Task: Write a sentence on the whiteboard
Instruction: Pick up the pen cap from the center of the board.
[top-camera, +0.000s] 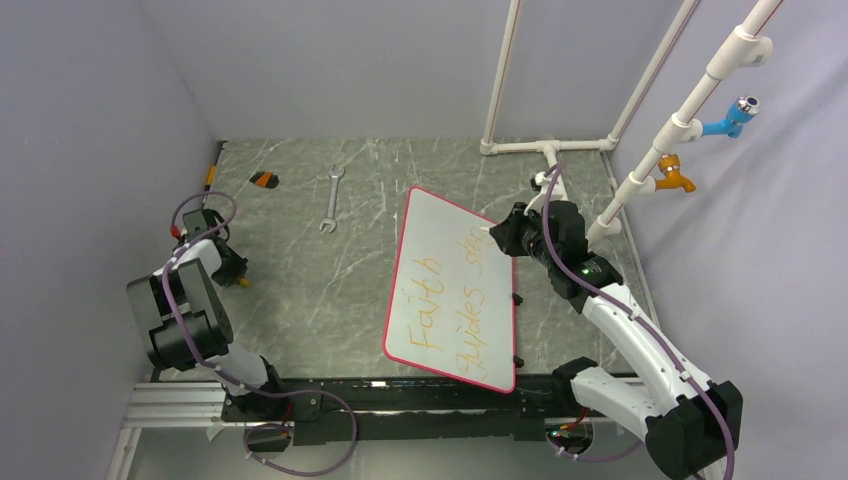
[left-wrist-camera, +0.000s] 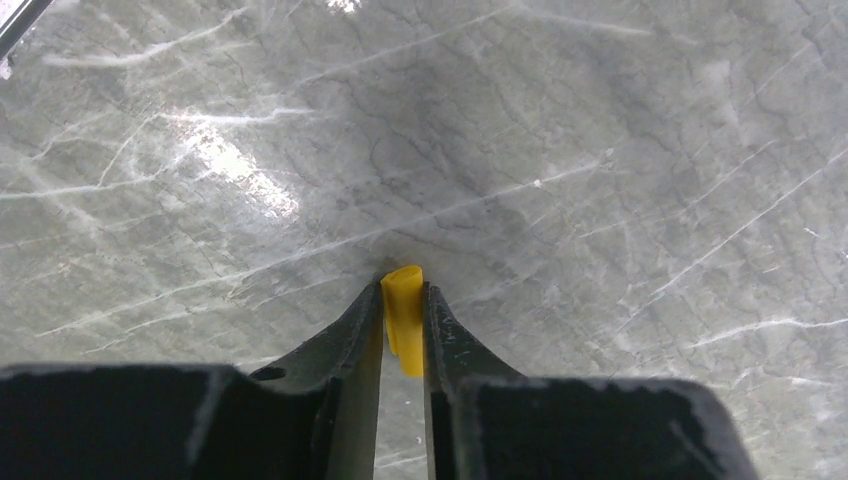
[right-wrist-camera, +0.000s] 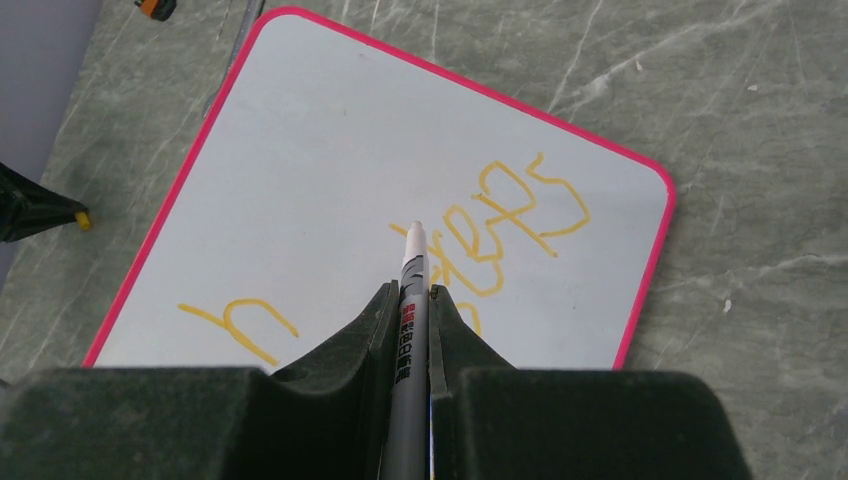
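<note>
The whiteboard (top-camera: 440, 250), white with a red rim, lies flat on the table right of centre; it fills the right wrist view (right-wrist-camera: 330, 130). Yellow-orange writing (top-camera: 440, 310) on it reads "Faith guides" with more letters (right-wrist-camera: 510, 215) at the far end. My right gripper (top-camera: 503, 236) is over the board's far right edge, shut on a grey marker (right-wrist-camera: 410, 320) whose tip is well above the board. My left gripper (top-camera: 238, 277) is at the left, low over the table, shut on a small yellow marker cap (left-wrist-camera: 404, 315).
A metal wrench (top-camera: 331, 197) and a small black-and-orange object (top-camera: 264, 179) lie at the far left of the marble table (top-camera: 300, 280). White pipes (top-camera: 550, 146) with blue and orange taps stand at the back right. Grey walls enclose the table.
</note>
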